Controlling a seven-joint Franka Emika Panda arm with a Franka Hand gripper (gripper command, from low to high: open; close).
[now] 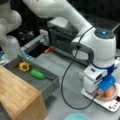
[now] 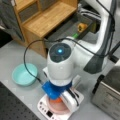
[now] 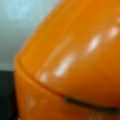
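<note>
Wrist view: orange object (image 3: 75, 62) right under pincer (image 1: 106, 93); its grip state unclear.

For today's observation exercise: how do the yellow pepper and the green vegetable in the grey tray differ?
The yellow pepper is short and rounded; the green vegetable is long and slim. The pepper lies nearer the tray's end at a front view's left; the green one lies nearer its middle. Both rest inside the tray, apart from each other and far from the gripper, which is down over an orange object on a pinkish plate.
</note>
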